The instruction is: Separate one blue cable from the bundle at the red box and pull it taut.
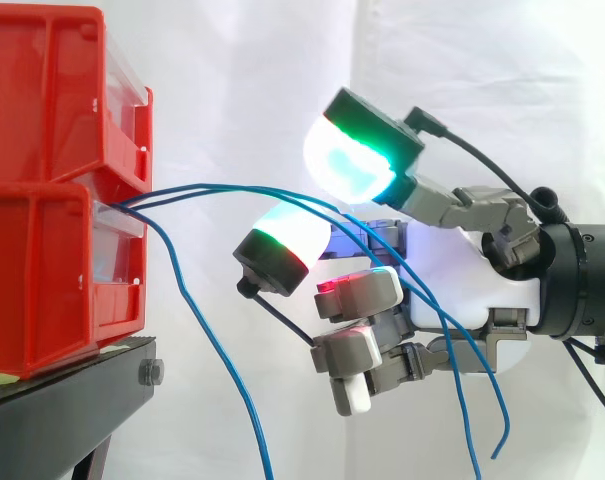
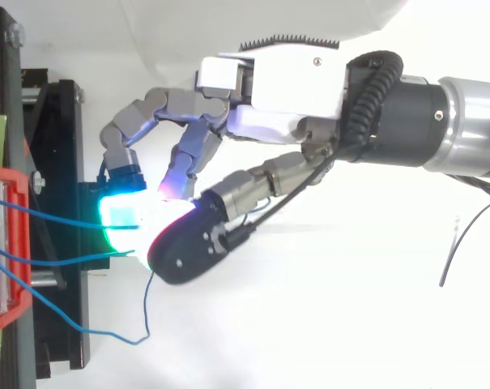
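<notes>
Box point(image 1: 42, 280) at left of frame. Cables point(image 1: 212, 185) issued from its lower front, arched rightward, slack. Hand point(image 1: 462, 270) at centre right, fingers curled round two cables, pads point(image 1: 352, 155) set above and below them. Third cable point(image 1: 204, 340) hung apart, lower centre.

Step judged: one strand to be isolated. Spare strand to be let slip out before pinch is firmed. Single strand to be kept on pad centres. Pull to be made level, away from box, slowly, until arch is gone. Box likely dragged if overdone.
</notes>
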